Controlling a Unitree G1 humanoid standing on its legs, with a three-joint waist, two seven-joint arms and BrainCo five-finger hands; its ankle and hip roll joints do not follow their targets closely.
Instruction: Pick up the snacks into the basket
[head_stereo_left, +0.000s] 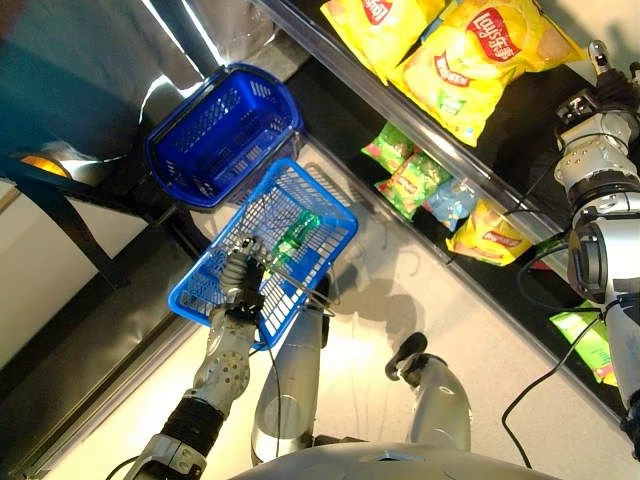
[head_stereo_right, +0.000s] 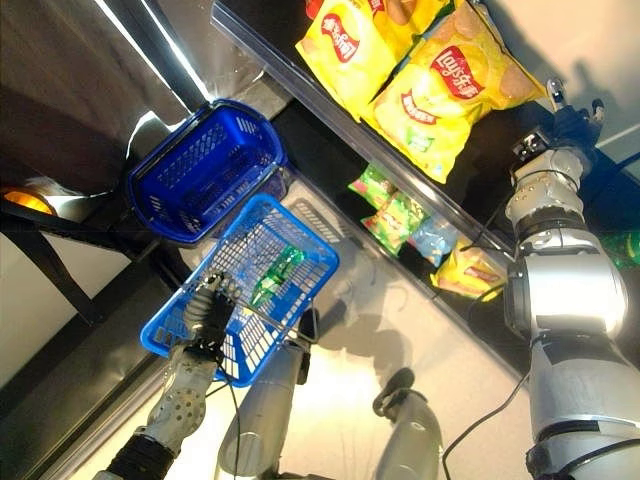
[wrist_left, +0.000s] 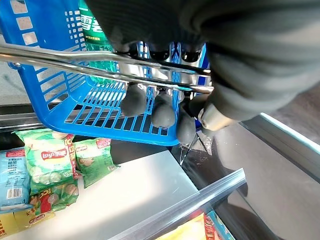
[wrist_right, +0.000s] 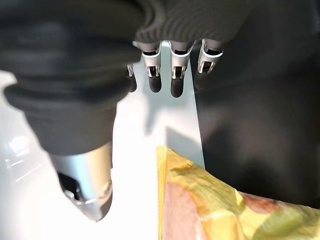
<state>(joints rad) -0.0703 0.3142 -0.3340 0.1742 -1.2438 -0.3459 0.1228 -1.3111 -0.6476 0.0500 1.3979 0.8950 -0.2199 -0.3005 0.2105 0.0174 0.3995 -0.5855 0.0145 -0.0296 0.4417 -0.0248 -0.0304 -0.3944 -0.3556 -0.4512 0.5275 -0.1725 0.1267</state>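
Left wrist view shows the left hand (wrist_left: 165, 107) with fingers curled round the metal handle (wrist_left: 65, 62) of the blue wire-sided basket (head_stereo_left: 270, 250); a green drink bottle (head_stereo_left: 296, 238) lies inside it. Right wrist view shows the right hand (wrist_right: 165, 75), fingers straight and apart, holding nothing, just beside a yellow chip bag (wrist_right: 210, 205). From the head, more yellow chip bags (head_stereo_left: 470, 60) and small green snack packs (head_stereo_left: 410, 178) lie on the shelves (head_stereo_left: 420, 125), and a second blue basket (head_stereo_left: 222, 132) sits farther off.

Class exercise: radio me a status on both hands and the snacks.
Left hand curled round blue plastic basket's metal handle; green drink bottle inside. Right hand open by yellow crisp bag.
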